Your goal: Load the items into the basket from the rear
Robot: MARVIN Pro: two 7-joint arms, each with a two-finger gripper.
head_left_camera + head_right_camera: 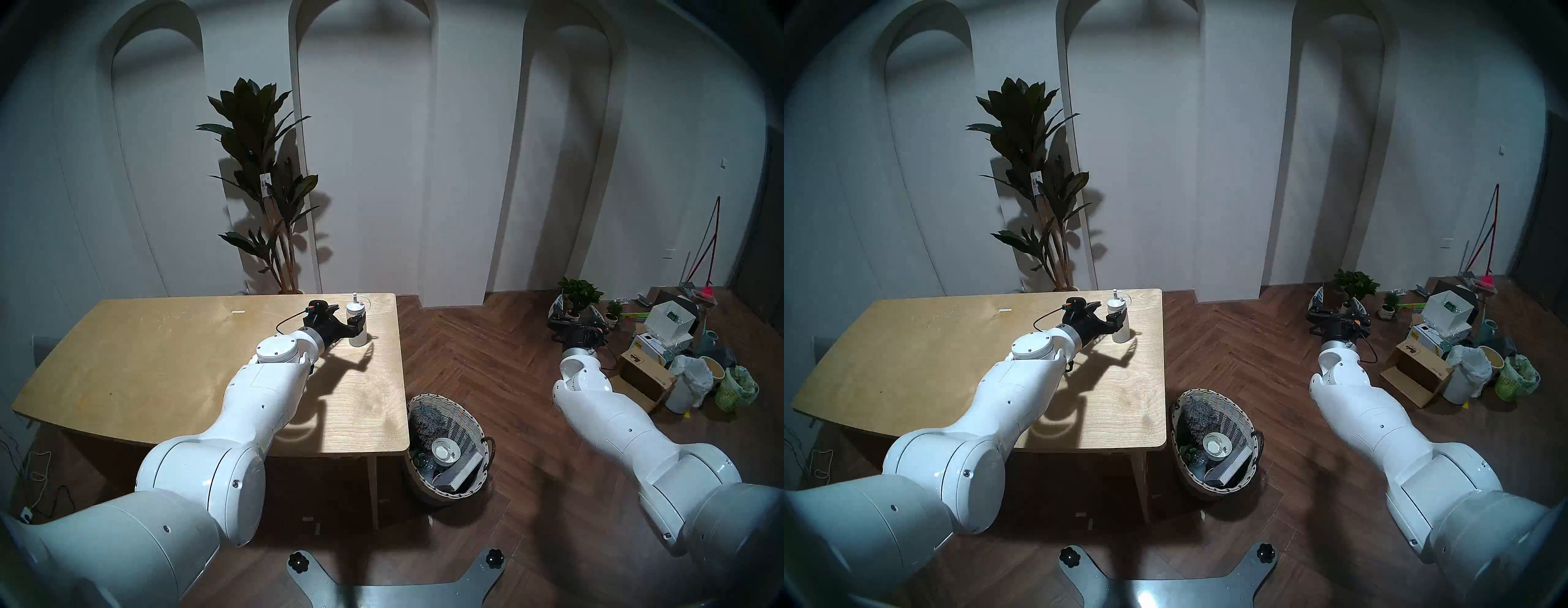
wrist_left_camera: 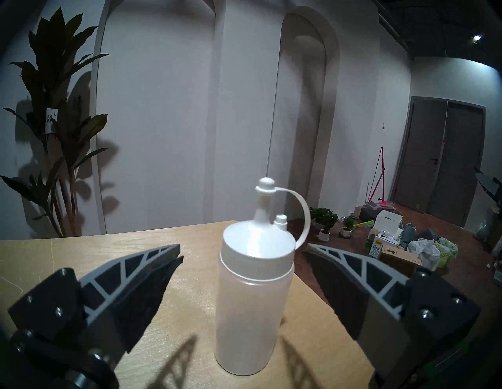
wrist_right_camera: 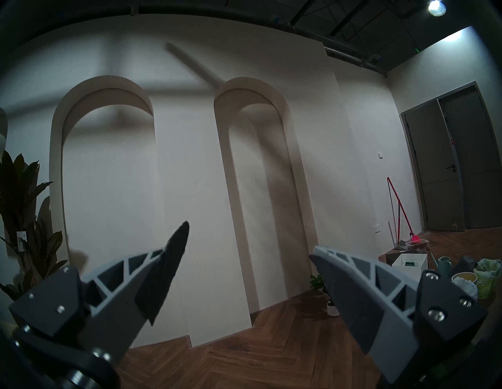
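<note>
The left gripper [image 2: 241, 274] had its fingers spread wide on either side of the squeeze bottle [image 2: 254, 298], and from the wrist view there was clear air between each pad and the plastic: nothing held yet. The bottle stood upright near the table's [image 1: 169, 352] far right corner, capped nozzle up, its tether loop curling off to the right.

From the head view the fingers sat about level with the bottle's body, below the white collar, and that looked like the right height. A squeeze there, on the straight wall, should have gripped better than on the tapered shoulder. The bottle looked soft and light, so I'd have wanted a gentle close, just enough to hold, or the wall could buckle and the bottle slip. It also appeared slightly nearer the right finger than the left, so a small shift to centre before closing would have kept it from being nudged toward the table edge.

The basket [image 1: 477, 424] waited on the floor just off the table's near right corner, already crowded with a bowl, a book and a fuzzy duster, so the drop would need an open pocket.

The right gripper [image 3: 248, 260] hung over bare floor, fingers apart, empty.
</note>
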